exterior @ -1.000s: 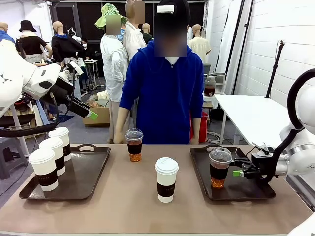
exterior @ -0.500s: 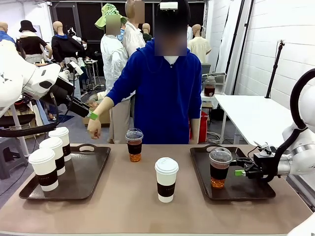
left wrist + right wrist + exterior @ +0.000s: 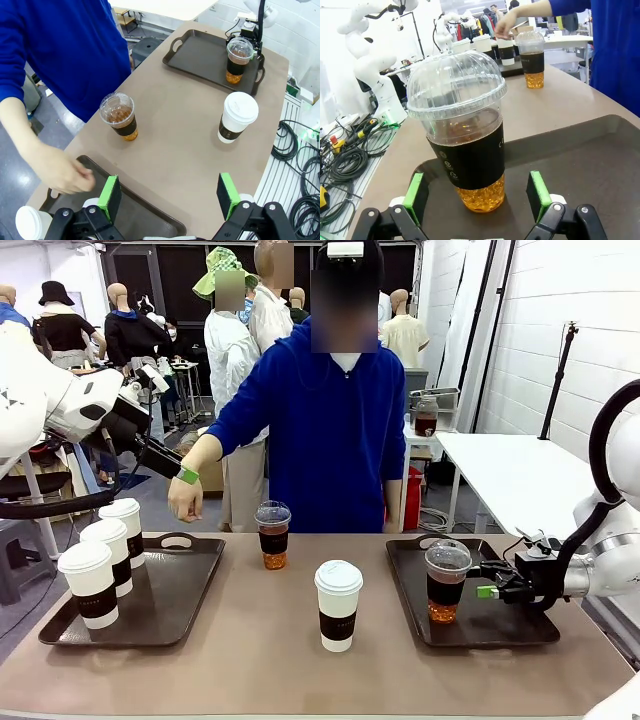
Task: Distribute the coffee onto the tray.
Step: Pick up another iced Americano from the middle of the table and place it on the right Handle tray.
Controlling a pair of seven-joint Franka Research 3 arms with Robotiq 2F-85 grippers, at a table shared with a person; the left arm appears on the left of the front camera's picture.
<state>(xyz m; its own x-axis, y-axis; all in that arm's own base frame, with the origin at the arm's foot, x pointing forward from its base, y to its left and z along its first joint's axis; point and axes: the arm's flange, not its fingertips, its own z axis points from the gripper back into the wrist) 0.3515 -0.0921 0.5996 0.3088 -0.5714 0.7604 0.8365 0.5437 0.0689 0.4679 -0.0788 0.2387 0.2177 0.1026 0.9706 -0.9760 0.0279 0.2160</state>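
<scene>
Right arm is coming in low from the right side, forearm running roughly level over the table edge. The right gripper [image 3: 487, 587] is pointing toward the middle, just above the dark brown rectangular plastic right tray [image 3: 505, 628]. Its jaws are standing wide open and gripping nothing. The clear dome-lidded plastic cup of brown drink with a black sleeve [image 3: 446, 585] is standing upright on that tray directly in front of them, and the green pads [image 3: 415, 192] are sitting clear of its wall on either side in the right wrist view. Left arm is hanging raised over the far-left corner, with the left gripper [image 3: 186, 474] angling down toward the beige table [image 3: 250, 660]. Its jaws are also spread wide and carrying nothing. The person's hand [image 3: 185, 502] is hovering loosely curled just under it, above the far rim of the matching left tray [image 3: 165, 595]. Three white lidded paper cups with dark brown sleeves [image 3: 106, 555] are standing in a row on that tray's left side. A fourth paper cup [image 3: 338, 605] is standing on bare table between the trays, and a second dome-lidded cup [image 3: 272, 535] is standing beyond it, near the person.
</scene>
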